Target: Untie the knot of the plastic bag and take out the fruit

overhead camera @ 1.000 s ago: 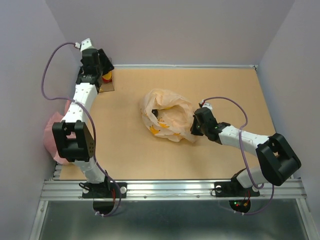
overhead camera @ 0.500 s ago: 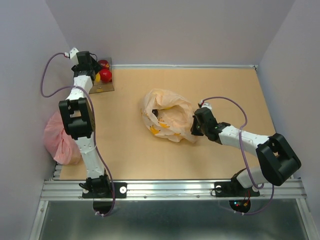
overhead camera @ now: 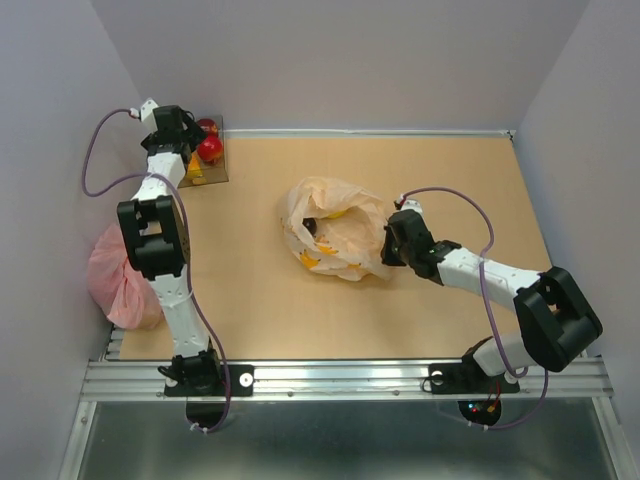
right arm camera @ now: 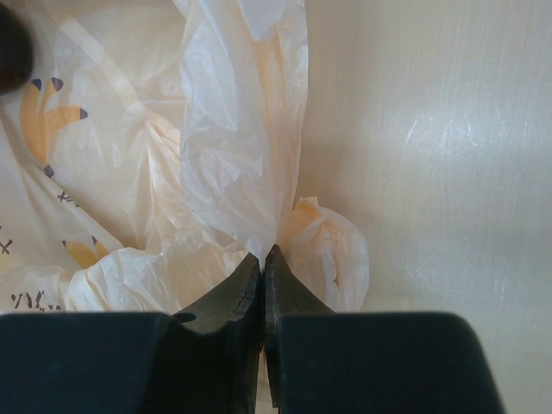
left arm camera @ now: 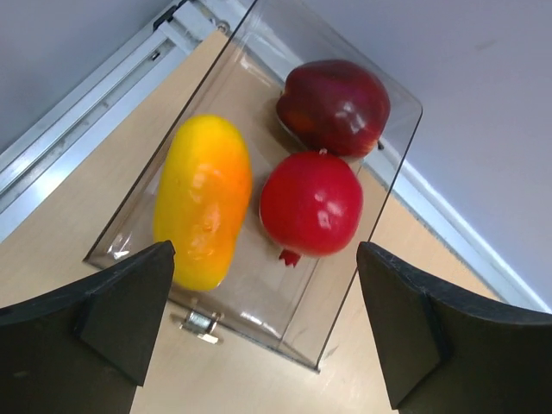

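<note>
The plastic bag [overhead camera: 340, 240] lies crumpled mid-table, its mouth [overhead camera: 312, 222] gaping; no tied knot shows. My right gripper [overhead camera: 385, 248] is at its right side, shut on a fold of the bag [right arm camera: 246, 155], the fingertips [right arm camera: 263, 254] pressed together on the film. A rolled lump of plastic [right arm camera: 332, 259] sits just right of them. Three pieces of fruit lie in a clear tray [left arm camera: 379, 198] at the back left: an orange-yellow oval one [left arm camera: 203, 200], a red round one [left arm camera: 310, 203] and a dark red one [left arm camera: 334, 105]. My left gripper [overhead camera: 185, 140] hovers over the tray's near end, open and empty [left arm camera: 263, 259].
A pink crinkled bag [overhead camera: 115, 275] lies at the left edge beside the left arm. The clear tray [overhead camera: 215, 172] stands in the back left corner against the walls. Yellow patches [overhead camera: 310, 262] show on the peach bag; I cannot tell print from fruit.
The left arm has come down toward the tray, uncovering the fruit in it. The right gripper has stayed in place, still holding the bag's fold.
</note>
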Controlling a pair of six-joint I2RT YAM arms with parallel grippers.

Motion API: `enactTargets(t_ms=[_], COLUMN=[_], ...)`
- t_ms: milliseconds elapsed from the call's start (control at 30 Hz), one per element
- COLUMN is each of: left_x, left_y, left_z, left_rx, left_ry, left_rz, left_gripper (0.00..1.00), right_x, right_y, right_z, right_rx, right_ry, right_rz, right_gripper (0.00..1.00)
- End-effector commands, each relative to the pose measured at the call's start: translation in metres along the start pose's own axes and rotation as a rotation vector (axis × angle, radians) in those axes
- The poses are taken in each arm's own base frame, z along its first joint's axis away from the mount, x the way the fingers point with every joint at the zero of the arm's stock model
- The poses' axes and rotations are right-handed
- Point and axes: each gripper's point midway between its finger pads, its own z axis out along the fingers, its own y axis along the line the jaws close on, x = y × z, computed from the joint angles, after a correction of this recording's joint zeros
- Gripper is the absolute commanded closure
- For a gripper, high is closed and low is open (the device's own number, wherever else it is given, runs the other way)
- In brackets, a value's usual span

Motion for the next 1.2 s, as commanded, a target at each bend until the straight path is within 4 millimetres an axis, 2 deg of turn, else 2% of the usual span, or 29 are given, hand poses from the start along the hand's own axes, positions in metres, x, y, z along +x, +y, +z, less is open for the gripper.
enactTargets(t_ms=[0, 33, 67, 100, 133, 167, 200, 233, 333, 367, 400, 433, 467, 533, 600, 667, 700, 733, 800, 867, 900, 1033, 1067, 1167], left_x=[-0.039, -0.040, -0.033, -0.014, -0.009, 0.010, 0.025, 0.035, 0.071, 0.102, 0.107, 0.120, 0.143, 0.161, 0.181, 0.193, 0.194, 0.203, 0.202, 0.212, 0.212, 0.236, 0.234, 0.244], left_y=[-0.026, -0.040, -0.046, -0.047, -0.067, -0.061, -0.073, -0.094, -0.110, -0.123, -0.129, -0.134, -0.143, -0.150, -0.155, -0.154, -0.156, -0.156, -0.160, -0.158, -0.161, -0.157, -0.156, -0.150], left_z=[-0.058, -0.077, -0.086, -0.094, -0.118, -0.125, -0.139, -0.167, -0.212, -0.232, -0.249, -0.261, -0.279, -0.294, -0.304, -0.300, -0.297, -0.291, -0.284, -0.270, -0.267, -0.245, -0.240, -0.225], left_rx=[0.086, 0.123, 0.142, 0.160, 0.215, 0.212, 0.245, 0.311, 0.429, 0.513, 0.555, 0.590, 0.653, 0.691, 0.709, 0.695, 0.683, 0.671, 0.640, 0.609, 0.598, 0.557, 0.528, 0.476], left_ry=[-0.076, -0.082, -0.071, -0.030, -0.030, 0.005, 0.024, 0.024, 0.062, 0.108, 0.100, 0.115, 0.126, 0.128, 0.137, 0.152, 0.145, 0.156, 0.142, 0.159, 0.154, 0.198, 0.186, 0.198], left_rz=[0.034, 0.065, 0.085, 0.117, 0.146, 0.203, 0.245, 0.289, 0.441, 0.533, 0.574, 0.630, 0.733, 0.824, 0.905, 0.965, 0.976, 1.003, 1.016, 1.046, 1.052, 1.093, 1.085, 1.098], left_gripper=[0.02, 0.02, 0.02, 0.02, 0.02, 0.02, 0.02, 0.02, 0.02, 0.02, 0.02, 0.02, 0.02, 0.02, 0.02, 0.02, 0.02, 0.02, 0.02, 0.02, 0.02, 0.02, 0.02, 0.02], right_x=[-0.034, -0.037, -0.038, -0.039, -0.042, -0.043, -0.045, -0.048, -0.059, -0.064, -0.070, -0.074, -0.078, -0.088, -0.092, -0.095, -0.095, -0.093, -0.089, -0.081, -0.077, -0.048, -0.041, -0.027], right_y=[0.010, 0.010, 0.010, 0.009, 0.010, 0.010, 0.011, 0.012, 0.017, 0.018, 0.021, 0.023, 0.024, 0.030, 0.033, 0.038, 0.039, 0.039, 0.039, 0.040, 0.039, 0.032, 0.030, 0.026], right_z=[-0.006, -0.007, -0.008, -0.008, -0.010, -0.011, -0.012, -0.014, -0.023, -0.029, -0.032, -0.035, -0.038, -0.043, -0.045, -0.046, -0.046, -0.045, -0.043, -0.040, -0.038, -0.025, -0.022, -0.017], right_rx=[-0.008, -0.007, -0.006, -0.003, -0.005, -0.006, -0.008, -0.011, -0.031, -0.038, -0.042, -0.047, -0.050, -0.063, -0.072, -0.086, -0.092, -0.093, -0.095, -0.103, -0.100, -0.090, -0.082, -0.077], right_ry=[-0.082, -0.092, -0.094, -0.098, -0.106, -0.107, -0.111, -0.118, -0.141, -0.152, -0.161, -0.169, -0.174, -0.189, -0.193, -0.189, -0.188, -0.178, -0.164, -0.140, -0.126, -0.046, -0.028, 0.012], right_rz=[-0.017, -0.018, -0.022, -0.028, -0.030, -0.037, -0.039, -0.042, -0.060, -0.070, -0.074, -0.078, -0.082, -0.079, -0.076, -0.074, -0.075, -0.068, -0.060, -0.048, -0.045, -0.015, -0.013, -0.011], right_gripper=[0.92, 0.91, 0.90, 0.89, 0.86, 0.84, 0.80, 0.71, 0.49, 0.44, 0.33, 0.29, 0.25, 0.17, 0.13, 0.10, 0.10, 0.08, 0.07, 0.05, 0.05, 0.04, 0.04, 0.05])
